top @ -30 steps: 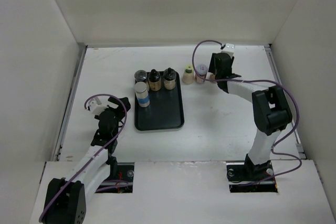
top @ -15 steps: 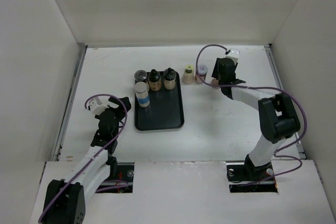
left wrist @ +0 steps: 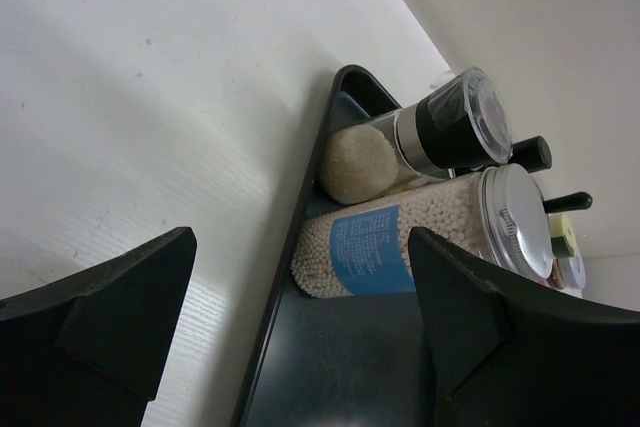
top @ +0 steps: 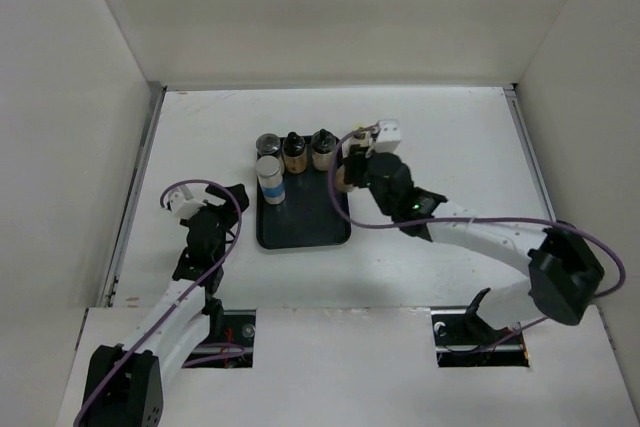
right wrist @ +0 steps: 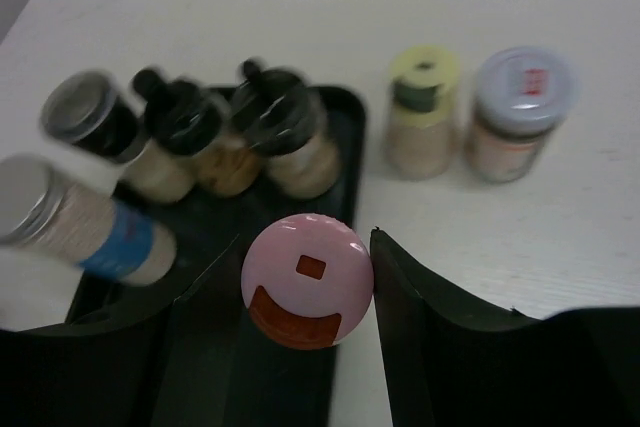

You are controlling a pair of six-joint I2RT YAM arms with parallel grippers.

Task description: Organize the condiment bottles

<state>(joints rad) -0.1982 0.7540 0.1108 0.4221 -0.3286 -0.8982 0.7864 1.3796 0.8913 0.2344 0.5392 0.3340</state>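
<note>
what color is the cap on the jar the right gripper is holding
Pink, with a small red-brown mark on top; the right wrist view shows it best.

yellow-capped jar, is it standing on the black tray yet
No, in the right wrist view the yellow-capped jar stands on the white table, right of the black tray.

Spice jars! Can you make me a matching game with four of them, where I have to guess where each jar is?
Jars:
1. pink-capped jar
2. yellow-capped jar
3. blue-labelled jar
4. purple-capped jar

Places:
A. on the table, right beside the tray
B. on the table, farthest from the tray
C. between the right gripper's fingers
D. standing in the tray

Pairs: 1-C, 2-A, 3-D, 4-B
</note>
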